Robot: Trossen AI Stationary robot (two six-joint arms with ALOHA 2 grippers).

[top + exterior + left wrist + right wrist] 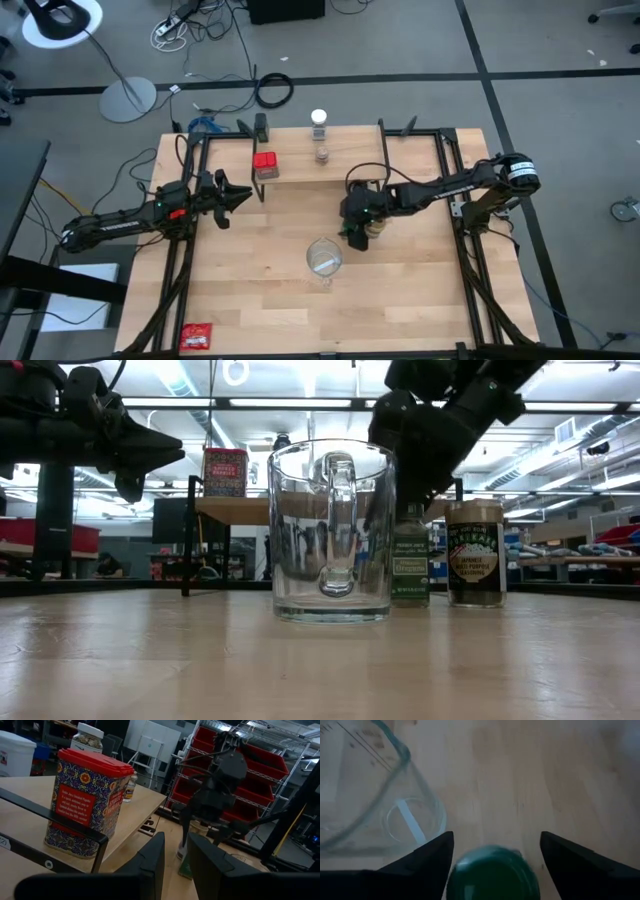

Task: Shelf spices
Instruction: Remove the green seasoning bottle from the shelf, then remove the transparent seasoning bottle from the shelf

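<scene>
In the low view the clear glass mug [331, 532] stands nearest, at the centre of the frame on the bench [320, 660]. Just right of it and a little farther back stand the green-lidded jar [410, 557] and the tan-lidded jar [476, 552], side by side. The right hand [492, 851] hangs directly over the green lid, its fingers spread wide on either side of it and not gripping. Farther back, in the upper middle of the high view, the shelf [322, 165] carries the red tin [264, 164], the tiny brownish jar [322, 153] and the white-lidded jar [319, 122]. The left hand [240, 195] waits at centre left beside the shelf's end, fingers nearly together, holding nothing.
</scene>
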